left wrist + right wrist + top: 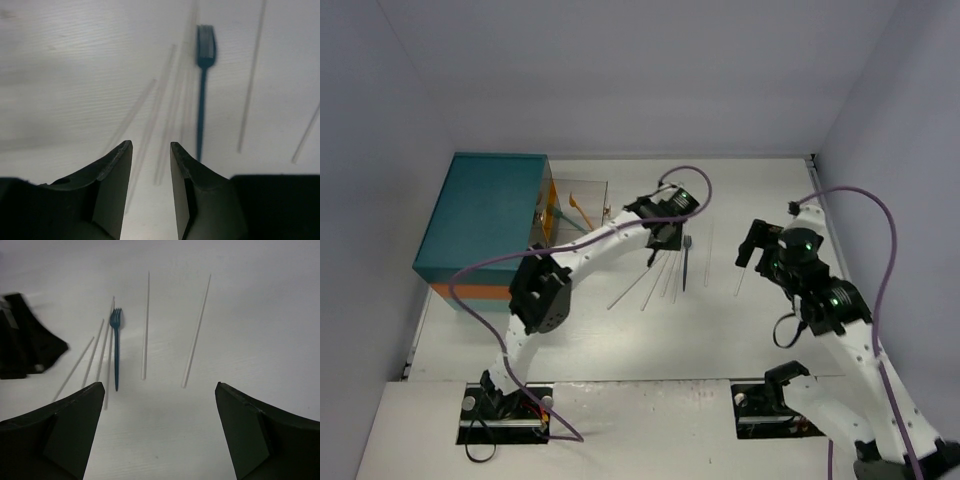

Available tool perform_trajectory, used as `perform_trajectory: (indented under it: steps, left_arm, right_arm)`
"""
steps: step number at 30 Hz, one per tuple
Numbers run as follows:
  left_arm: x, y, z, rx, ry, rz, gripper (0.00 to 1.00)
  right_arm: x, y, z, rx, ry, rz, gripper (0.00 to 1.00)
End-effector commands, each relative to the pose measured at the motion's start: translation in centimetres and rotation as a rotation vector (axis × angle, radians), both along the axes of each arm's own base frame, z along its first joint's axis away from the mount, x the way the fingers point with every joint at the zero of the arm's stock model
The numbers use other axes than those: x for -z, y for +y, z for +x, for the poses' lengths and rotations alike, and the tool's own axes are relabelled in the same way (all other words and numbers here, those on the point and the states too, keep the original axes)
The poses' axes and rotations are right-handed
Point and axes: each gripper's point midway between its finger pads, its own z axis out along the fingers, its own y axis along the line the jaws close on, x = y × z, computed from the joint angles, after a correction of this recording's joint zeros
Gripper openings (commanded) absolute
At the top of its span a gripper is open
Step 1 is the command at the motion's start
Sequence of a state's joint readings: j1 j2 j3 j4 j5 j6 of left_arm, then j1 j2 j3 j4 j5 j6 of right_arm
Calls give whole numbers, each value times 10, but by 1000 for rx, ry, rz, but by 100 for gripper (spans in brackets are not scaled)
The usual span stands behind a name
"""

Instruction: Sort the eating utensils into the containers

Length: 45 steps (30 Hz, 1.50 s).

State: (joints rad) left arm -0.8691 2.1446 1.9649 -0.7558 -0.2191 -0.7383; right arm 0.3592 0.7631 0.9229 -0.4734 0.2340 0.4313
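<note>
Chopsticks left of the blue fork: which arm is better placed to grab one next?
Left. The left gripper is directly over those chopsticks, one lined up between its open jaws, and nearer the teal chest. The right gripper faces the pair beyond the fork.

White table between pale grey walls.

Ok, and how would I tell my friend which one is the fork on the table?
Start at the big teal chest on the left of the white table, then look right to the thin pale chopsticks lying in a loose row. The fork lies among them, prongs toward the table's far side. It is the only dark blue piece there, and the only one with prongs.
</note>
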Motion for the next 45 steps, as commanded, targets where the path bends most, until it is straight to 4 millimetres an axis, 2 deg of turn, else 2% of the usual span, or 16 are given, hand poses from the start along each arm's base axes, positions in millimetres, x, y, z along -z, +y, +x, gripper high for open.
perform_trajectory:
  steps: [1, 3, 5, 8, 9, 12, 16, 19, 26, 36, 42, 45]
  left_arm:
    - [-89, 73, 24, -114, -170, -35, 35]
    - [-100, 90, 17, -120, -185, -31, 37]
    - [-109, 105, 6, -114, -198, -26, 37]
    - [-120, 119, -8, -111, -206, -39, 39]
    - [-116, 122, -11, -109, -195, -29, 40]
    - [-129, 138, -27, -101, -204, -40, 41]
    - [-148, 150, -43, -57, -229, -60, 42]
    - [-155, 158, -52, -33, -225, -54, 42]
    - [-151, 176, -66, -38, -215, -48, 43]
    - [-140, 190, -80, -47, -191, -34, 44]
    - [-139, 198, -86, -56, -193, -24, 44]
    - [-139, 202, -88, -60, -196, -13, 44]
  right_arm:
    - [33, 28, 31, -47, 136, 31, 89]
    - [55, 38, 40, -56, 202, 14, 87]
    - [65, 49, 51, -63, 217, 16, 83]
    - [81, 67, 64, -69, 246, -19, 79]
    - [87, 74, 66, -78, 263, -27, 79]
    - [108, 95, 78, -96, 304, -42, 75]
    - [136, 109, 88, -87, 347, -12, 68]
    - [160, 114, 91, -80, 393, -22, 62]
    - [187, 126, 95, -88, 431, -10, 55]
    - [204, 128, 96, -59, 438, -55, 41]
    - [221, 119, 88, 3, 467, -75, 30]
    - [229, 112, 82, 40, 485, -93, 28]
